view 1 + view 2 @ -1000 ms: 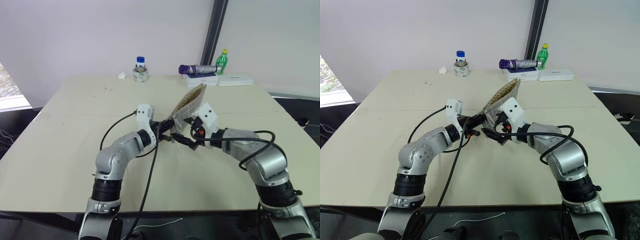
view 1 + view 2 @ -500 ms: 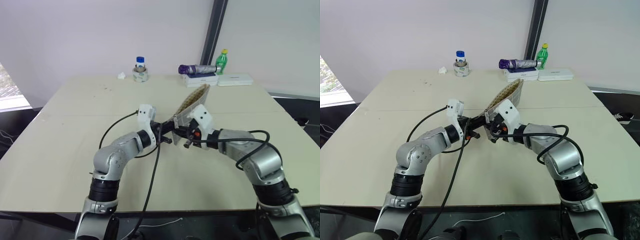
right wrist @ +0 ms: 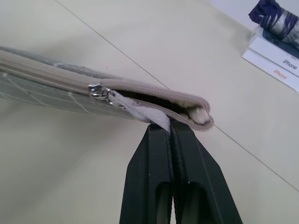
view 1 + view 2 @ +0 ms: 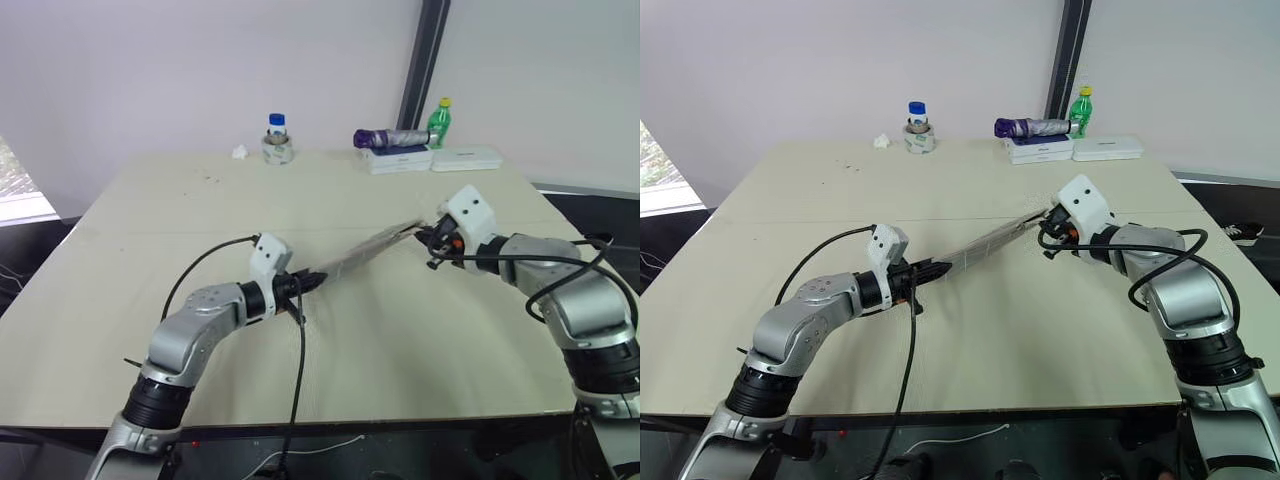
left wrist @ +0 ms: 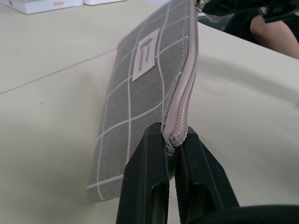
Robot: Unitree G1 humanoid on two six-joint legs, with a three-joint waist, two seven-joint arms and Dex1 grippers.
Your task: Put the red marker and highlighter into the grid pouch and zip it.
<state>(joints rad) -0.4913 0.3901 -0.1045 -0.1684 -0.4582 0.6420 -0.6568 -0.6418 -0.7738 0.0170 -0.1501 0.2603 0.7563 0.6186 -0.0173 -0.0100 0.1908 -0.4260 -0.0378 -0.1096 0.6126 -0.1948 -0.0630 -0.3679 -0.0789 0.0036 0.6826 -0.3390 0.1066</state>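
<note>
- I am holding the pouch (image 4: pixel 362 257) stretched taut between my two arms, above the table (image 4: pixel 150 220), running from lower left of centre up to the right in the head views.
- My left gripper (image 5: pixel 172 148) is clamped on the pouch's closed end, fingers together on the zipper seam.
- My right gripper (image 3: pixel 170 133) is pinching the light pull cord (image 3: pixel 140 112), fingers together on it; the slider (image 3: pixel 97 91) is sitting short of the end, with a small gap remaining open.
- Marker and highlighter are, I judge, inside.
- To finish well, I am judging that the pull should run straight along the zipper line towards the open end, while the left grip is bracing against it.
- Risk, as I judge it: the thin cord slipping from my fingers (image 3: pixel 154 154), or the fabric bunching if tension is slackening.
</note>
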